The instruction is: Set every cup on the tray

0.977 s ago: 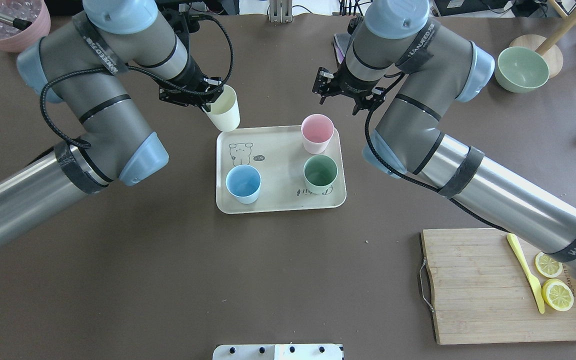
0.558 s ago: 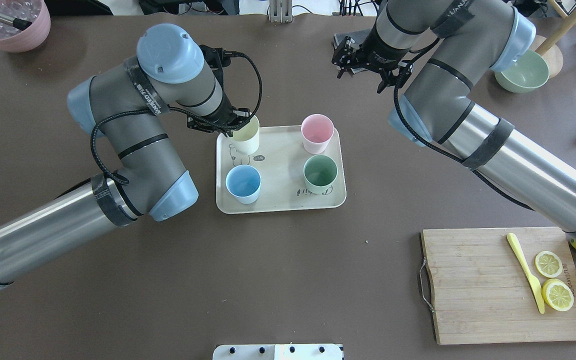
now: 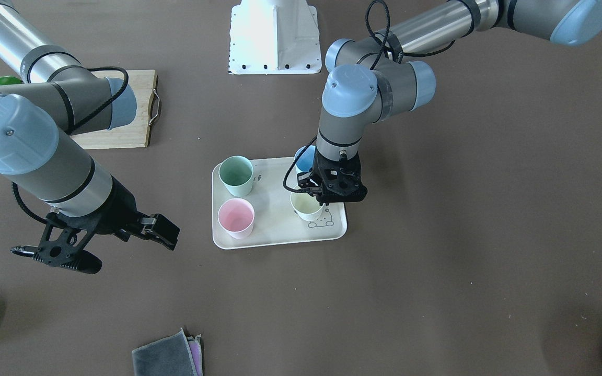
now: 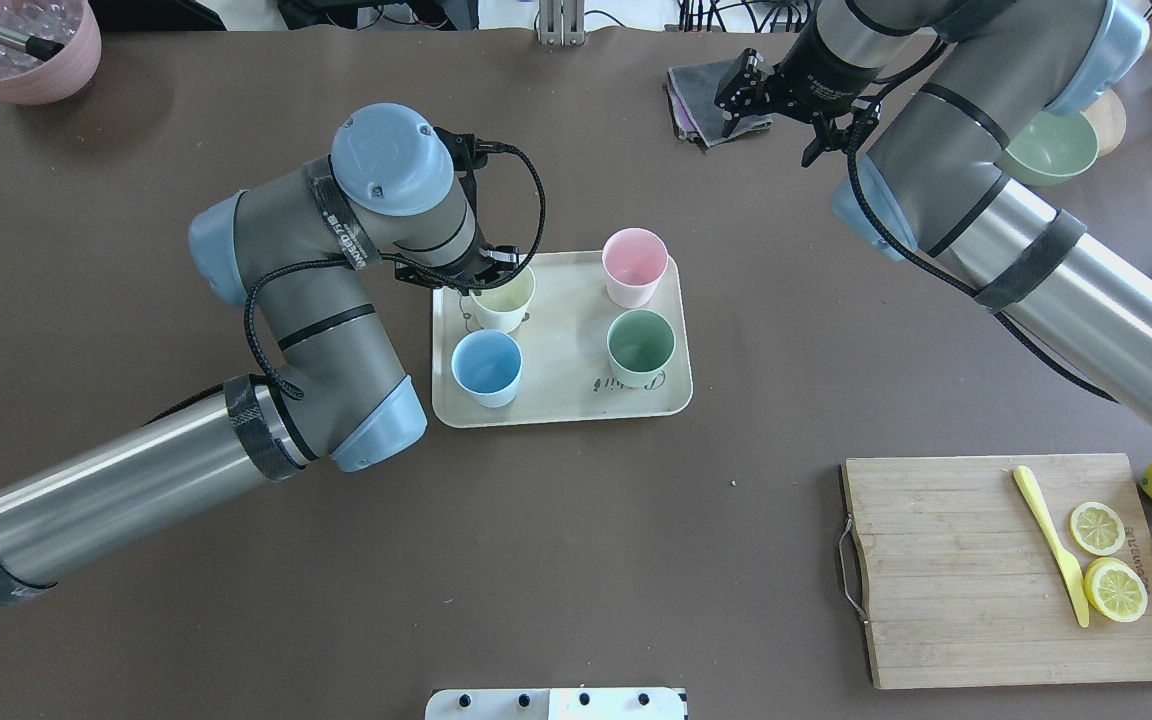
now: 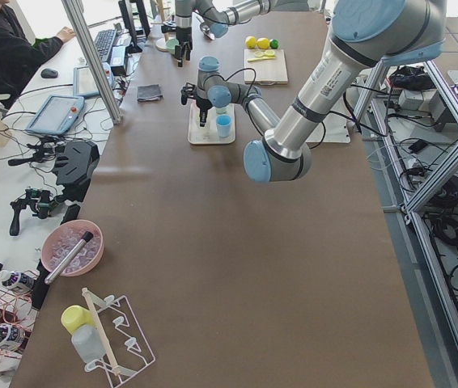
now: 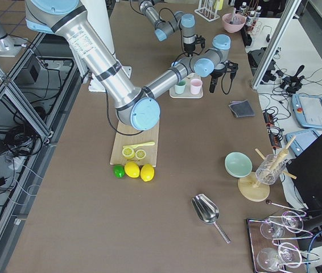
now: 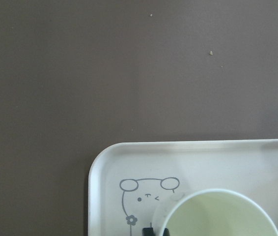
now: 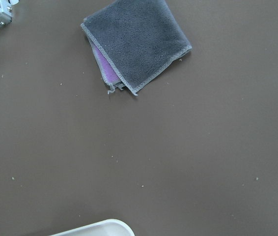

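The cream tray [image 4: 561, 402] holds the pink cup [image 4: 634, 262], the sage green cup [image 4: 641, 345] and the light blue cup [image 4: 486, 365]. My left gripper [image 4: 484, 277] is shut on the rim of the pale yellow cup [image 4: 503, 298], which is upright over the tray's bunny drawing at its far left corner. The left wrist view shows the cup's rim [image 7: 217, 216] and the tray [image 7: 203, 157]. My right gripper [image 4: 776, 120] is open and empty, beyond the tray's far right; it also shows in the front view [image 3: 107, 248].
A folded grey cloth [image 4: 696, 95] lies under the right gripper. A green bowl [image 4: 1046, 150] is at the far right and a pink bowl [image 4: 16, 50] at the far left. A wooden cutting board [image 4: 946, 570] with a yellow knife and lemon slices sits near right, with lemons beside it.
My left gripper carried the pale yellow cup from beyond the tray's far left corner onto the tray and set it upright. My right arm moved away, further and to the right.
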`<state>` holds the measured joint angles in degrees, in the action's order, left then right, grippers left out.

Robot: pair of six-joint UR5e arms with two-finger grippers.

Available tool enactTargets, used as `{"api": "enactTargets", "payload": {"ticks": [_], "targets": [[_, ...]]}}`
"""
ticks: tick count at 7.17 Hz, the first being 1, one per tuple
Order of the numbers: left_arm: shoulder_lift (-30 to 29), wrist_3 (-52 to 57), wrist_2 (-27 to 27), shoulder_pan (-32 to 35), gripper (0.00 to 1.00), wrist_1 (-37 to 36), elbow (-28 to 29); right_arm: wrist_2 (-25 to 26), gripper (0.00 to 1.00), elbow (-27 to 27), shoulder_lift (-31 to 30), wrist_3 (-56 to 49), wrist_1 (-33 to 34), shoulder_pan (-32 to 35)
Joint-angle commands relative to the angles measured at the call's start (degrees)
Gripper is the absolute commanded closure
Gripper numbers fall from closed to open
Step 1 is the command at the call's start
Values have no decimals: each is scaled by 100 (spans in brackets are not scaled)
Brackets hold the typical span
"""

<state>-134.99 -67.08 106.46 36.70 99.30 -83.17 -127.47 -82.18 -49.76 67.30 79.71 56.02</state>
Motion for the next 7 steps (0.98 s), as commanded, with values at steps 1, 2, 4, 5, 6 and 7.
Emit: {"api": "enactTargets", "payload": {"ticks": [1, 2, 4, 5, 6, 7], "targets": [[16, 150, -29, 160, 2, -16, -346, -181, 0, -9, -200, -330, -16, 215], [112, 291, 23, 554, 2, -60, -671, -364, 0, -70, -358, -523, -8, 373], [858, 1859, 460, 1300, 2, -42, -1191, -822, 0, -455, -1033, -1504, 1, 917], [1052, 1935, 837, 1827, 2, -25, -1193, -945, 0, -518, -1358, -2040, 10, 1206], [1636, 2762, 1146, 2267, 2, 175, -1445, -981, 0, -649, -1814, -2872, 10, 1488], [2043, 4041, 1453, 2846, 2, 273, -1534, -1138, 0, -703, -2384, -3820, 10, 1839]]}}
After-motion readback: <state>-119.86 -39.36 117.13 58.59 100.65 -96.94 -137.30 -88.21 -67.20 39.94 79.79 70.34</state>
